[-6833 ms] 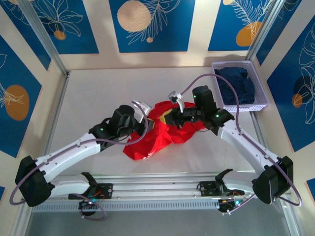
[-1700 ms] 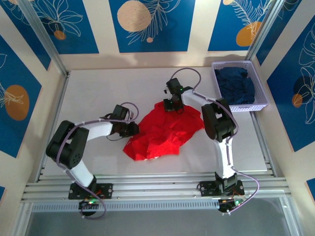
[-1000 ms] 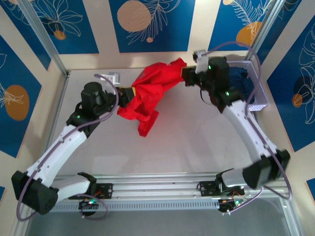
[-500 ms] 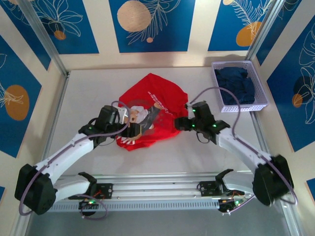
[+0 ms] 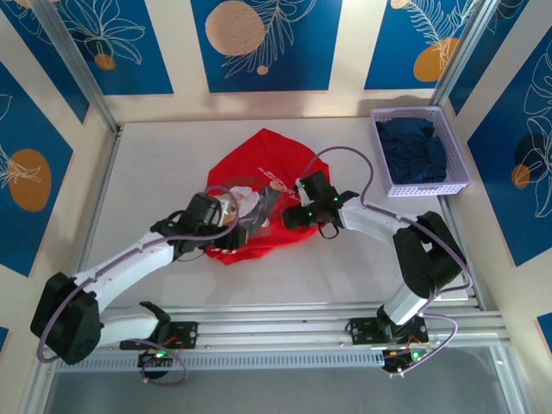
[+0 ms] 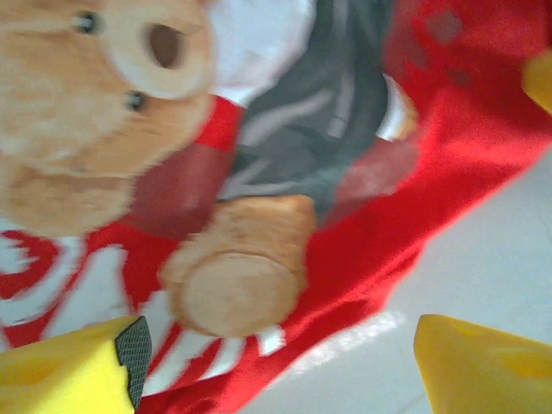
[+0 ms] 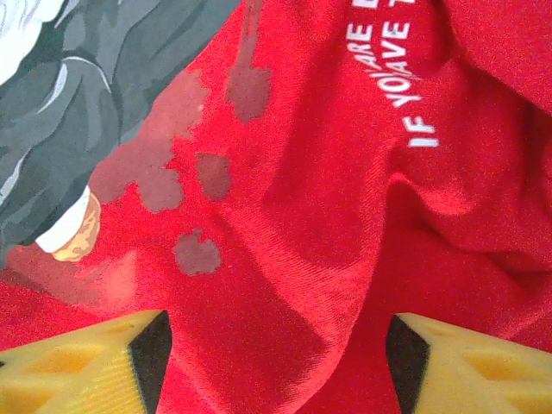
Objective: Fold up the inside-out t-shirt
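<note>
The red t-shirt (image 5: 269, 160) lies crumpled on the table with its teddy-bear picture (image 5: 251, 207) and white lettering facing up. My left gripper (image 5: 240, 226) hovers over the shirt's near-left part. In the left wrist view the left gripper (image 6: 280, 371) is open above the bear print (image 6: 233, 285) and the shirt's hem. My right gripper (image 5: 291, 216) sits at the shirt's right side. In the right wrist view the right gripper (image 7: 276, 354) is open, with a ridge of red cloth (image 7: 345, 259) lying below it, and its yellow fingers (image 7: 82, 362) are not pinching anything.
A lavender basket (image 5: 448, 183) with a dark navy garment (image 5: 412, 148) stands at the back right. Bare white table (image 5: 155, 164) extends left of and behind the shirt. Metal frame rails border the table on both sides.
A second ago both grippers held the shirt stretched in the air at the back. Now it lies on the table print up, both grippers have let go, and the right gripper has moved left.
</note>
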`<state>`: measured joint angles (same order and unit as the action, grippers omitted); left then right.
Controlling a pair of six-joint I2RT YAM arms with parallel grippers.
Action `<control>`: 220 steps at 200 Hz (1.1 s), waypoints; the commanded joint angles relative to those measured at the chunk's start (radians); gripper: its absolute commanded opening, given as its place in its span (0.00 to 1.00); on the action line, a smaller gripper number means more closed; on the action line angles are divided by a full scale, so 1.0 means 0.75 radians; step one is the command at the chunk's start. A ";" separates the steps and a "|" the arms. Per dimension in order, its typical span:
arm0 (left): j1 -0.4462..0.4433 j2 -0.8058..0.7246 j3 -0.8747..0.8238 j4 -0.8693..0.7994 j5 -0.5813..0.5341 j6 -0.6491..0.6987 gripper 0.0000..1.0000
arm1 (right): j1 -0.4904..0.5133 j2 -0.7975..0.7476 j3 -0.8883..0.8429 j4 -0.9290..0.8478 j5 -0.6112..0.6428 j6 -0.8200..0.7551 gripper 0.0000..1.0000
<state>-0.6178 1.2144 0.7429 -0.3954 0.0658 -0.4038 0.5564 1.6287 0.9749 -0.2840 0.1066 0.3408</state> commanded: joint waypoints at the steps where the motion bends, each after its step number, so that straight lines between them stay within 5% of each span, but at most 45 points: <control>1: -0.070 0.085 0.030 -0.003 -0.058 0.074 0.80 | -0.032 0.076 0.034 0.029 -0.161 0.050 0.59; 56: -0.117 0.309 0.087 -0.079 -0.207 0.125 0.73 | -0.132 0.058 0.071 0.051 -0.256 0.077 0.12; 72: -0.118 0.326 0.118 -0.060 -0.235 0.125 0.56 | -0.165 -0.035 0.066 0.056 -0.289 0.084 0.00; 117: -0.117 0.304 0.270 -0.019 -0.226 0.178 0.00 | -0.208 -0.335 0.089 0.032 -0.333 0.062 0.00; 187: -0.111 0.052 0.404 -0.018 -0.062 0.213 0.00 | -0.217 -0.522 0.290 -0.120 -0.289 -0.009 0.00; 202: -0.148 0.056 0.335 0.066 0.020 0.155 0.16 | -0.216 -0.515 0.303 -0.110 -0.306 0.022 0.00; 220: -0.274 0.055 0.222 0.191 -0.060 0.099 0.35 | -0.220 -0.475 0.327 -0.114 -0.283 0.048 0.00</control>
<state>-0.7265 1.2396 1.0122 -0.3443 -0.0040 -0.2771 0.3950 1.2537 1.1809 -0.3473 -0.0944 0.3523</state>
